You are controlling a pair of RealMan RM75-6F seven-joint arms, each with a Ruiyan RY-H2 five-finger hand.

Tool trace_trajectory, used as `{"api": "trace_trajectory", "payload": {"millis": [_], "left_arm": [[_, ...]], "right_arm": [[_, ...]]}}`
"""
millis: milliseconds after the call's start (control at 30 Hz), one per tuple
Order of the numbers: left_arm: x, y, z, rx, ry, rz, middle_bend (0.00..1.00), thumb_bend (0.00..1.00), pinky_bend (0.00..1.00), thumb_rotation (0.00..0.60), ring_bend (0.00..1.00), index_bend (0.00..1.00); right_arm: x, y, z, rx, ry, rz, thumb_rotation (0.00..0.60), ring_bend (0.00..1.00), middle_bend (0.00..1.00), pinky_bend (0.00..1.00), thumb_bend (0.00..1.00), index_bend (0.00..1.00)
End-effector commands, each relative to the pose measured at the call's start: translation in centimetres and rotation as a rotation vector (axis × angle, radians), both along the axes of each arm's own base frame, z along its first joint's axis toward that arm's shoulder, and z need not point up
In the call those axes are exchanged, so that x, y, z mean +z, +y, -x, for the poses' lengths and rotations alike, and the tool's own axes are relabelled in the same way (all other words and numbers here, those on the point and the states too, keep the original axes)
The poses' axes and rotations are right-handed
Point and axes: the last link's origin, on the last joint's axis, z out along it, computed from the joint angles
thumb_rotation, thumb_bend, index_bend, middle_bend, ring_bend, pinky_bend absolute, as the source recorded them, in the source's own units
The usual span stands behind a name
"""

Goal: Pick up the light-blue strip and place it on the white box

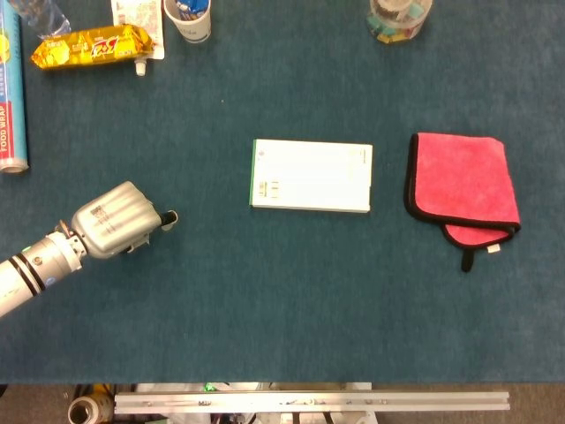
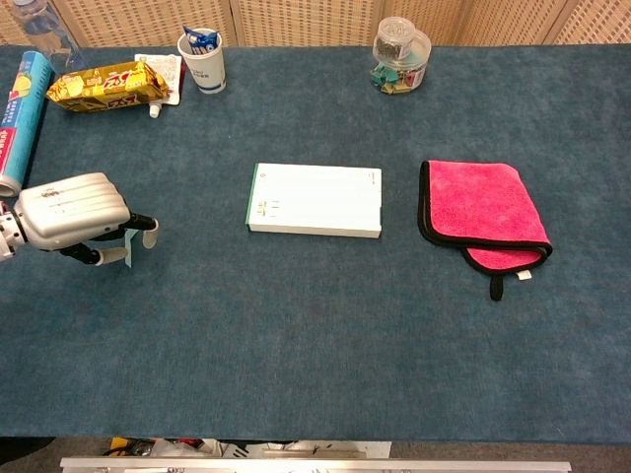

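My left hand (image 1: 115, 221) (image 2: 74, 212) is down on the blue cloth at the left, well to the left of the white box (image 1: 311, 175) (image 2: 315, 200). In the chest view its fingers are apart around the light-blue strip (image 2: 129, 247), which is on the table between them; in the head view the strip is hidden under the hand. The white box lies flat in the middle of the table, with nothing on it. My right hand shows in neither view.
A folded pink cloth (image 1: 462, 184) lies right of the box. Along the far edge stand a yellow snack bag (image 1: 88, 46), a paper cup (image 1: 189, 18), a glass jar (image 1: 399, 18) and a food-wrap roll (image 1: 11, 97) at far left.
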Motion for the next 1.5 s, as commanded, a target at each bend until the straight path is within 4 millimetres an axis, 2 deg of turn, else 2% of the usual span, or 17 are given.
{"api": "trace_trajectory", "payload": {"millis": [33, 1500], "left_arm": [[0.0, 0.0, 0.3, 0.005, 0.004, 0.0, 0.99, 0.36, 0.89, 0.6, 0.98, 0.42], [-0.4, -0.2, 2.9, 0.06, -0.005, 0.024, 0.96, 0.37, 0.89, 0.6, 0.97, 0.44]], "right_arm": [[0.0, 0.0, -0.1, 0.002, 0.001, 0.002, 0.6, 0.35, 0.39, 0.41, 0.19, 0.27], [0.2, 1.2, -1.6, 0.013, 0.02, 0.019, 0.6, 0.36, 0.39, 0.41, 0.19, 0.27]]}}
